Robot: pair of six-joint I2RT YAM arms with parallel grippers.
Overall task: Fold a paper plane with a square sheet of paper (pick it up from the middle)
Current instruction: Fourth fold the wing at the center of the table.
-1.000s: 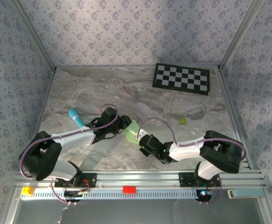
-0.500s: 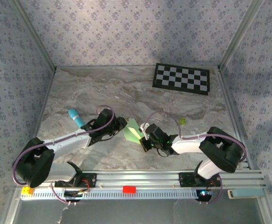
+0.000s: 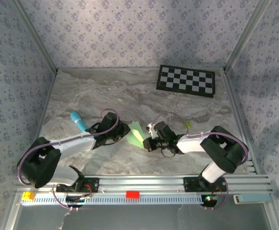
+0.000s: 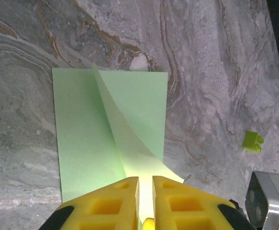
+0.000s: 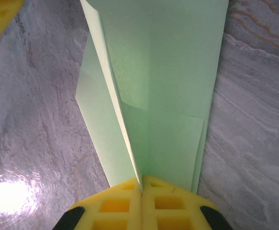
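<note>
Your right pincer [image 5: 142, 181] is pressed together on one edge of the square sheet of paper [image 5: 168, 72], which is folded into layers and sits mid-worktop [image 3: 106, 91] between the two arms. Your left pincer [image 4: 145, 181] stands narrowly parted, and a lifted flap of the sheet runs into its gap. You have one sheet, two pincers, one checkerboard [image 3: 186, 80] at the far right, one cyan-blue stick [image 3: 78, 121] well apart beside the left arm, and one lime block [image 4: 252, 141] apart from the sheet. From above, you see the pincers meet the paper from opposite sides. The left wrist view gives you the flap's curl, the right wrist view a sharp crease.
</note>
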